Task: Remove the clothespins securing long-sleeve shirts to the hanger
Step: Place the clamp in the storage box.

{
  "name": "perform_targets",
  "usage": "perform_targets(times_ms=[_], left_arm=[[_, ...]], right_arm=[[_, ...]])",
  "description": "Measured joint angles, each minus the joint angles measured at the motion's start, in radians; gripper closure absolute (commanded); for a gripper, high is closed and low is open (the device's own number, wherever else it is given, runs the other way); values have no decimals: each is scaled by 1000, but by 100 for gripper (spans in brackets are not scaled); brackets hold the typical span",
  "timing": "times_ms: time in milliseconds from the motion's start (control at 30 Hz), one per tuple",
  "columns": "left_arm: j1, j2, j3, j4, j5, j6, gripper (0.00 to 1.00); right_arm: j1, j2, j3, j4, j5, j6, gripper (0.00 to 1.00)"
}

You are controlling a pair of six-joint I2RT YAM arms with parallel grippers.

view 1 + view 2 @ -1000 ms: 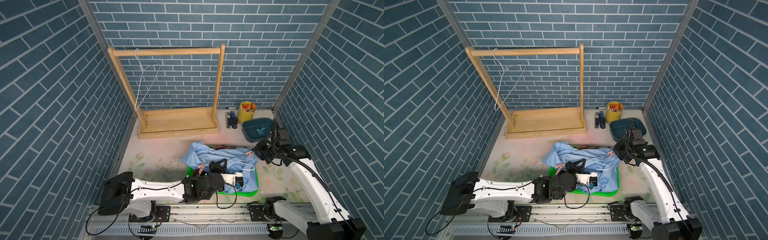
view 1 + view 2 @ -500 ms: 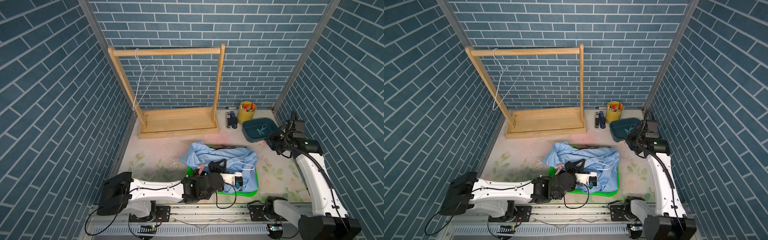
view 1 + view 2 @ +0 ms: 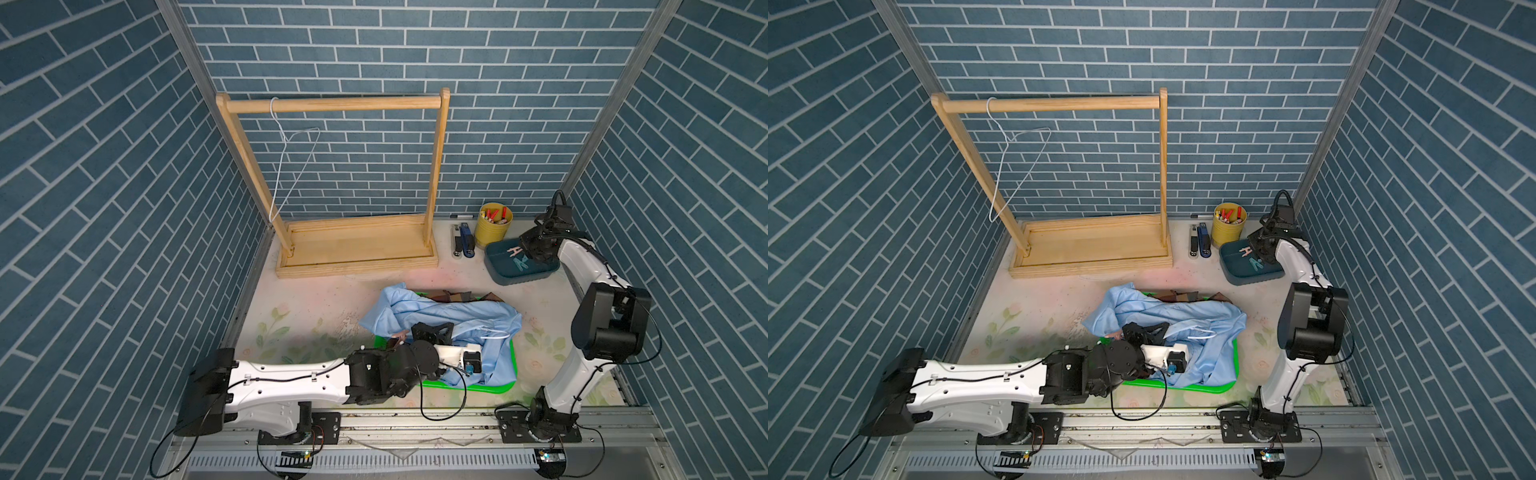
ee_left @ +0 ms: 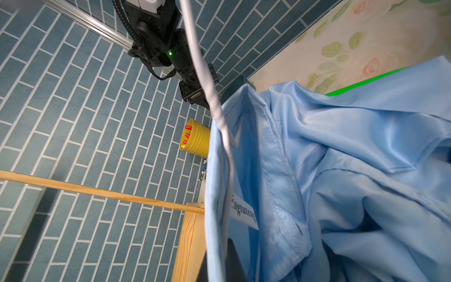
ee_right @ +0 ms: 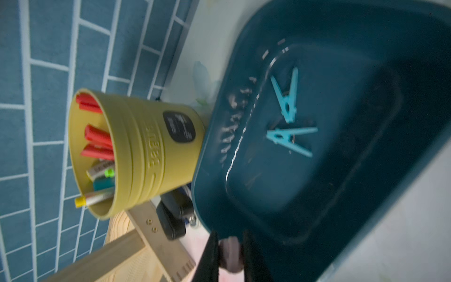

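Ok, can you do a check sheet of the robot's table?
Surface: floral table cover; bright green tray under shirts.
Job's things: pale blue collared shirt crumpled over dark plaid shirt; two teal plastic clothespins in dark blue bin.
Clutter: yellow cup of pens, blue stapler, wooden rack, white wire hanger.
Grippers: left gripper shut at blue shirt; right gripper shut on salmon pink clothespin above bin.
Cables: black loops along both arms.
Surroundings: blue brick-pattern walls.

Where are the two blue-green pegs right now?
In both top views the two teal clothespins lie close together inside the dark teal tray, near the back right corner, right next to the yellow cup.
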Motion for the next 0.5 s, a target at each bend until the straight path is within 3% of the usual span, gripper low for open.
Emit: perform_targets(times_ms=[167, 500], left_arm=[[1, 0, 2, -22, 16, -22, 100], [2, 13, 8, -37, 21, -34, 100]], right_arm=[[10, 27, 4, 42, 69, -20, 100], [16, 130, -45, 201, 68, -15, 100]])
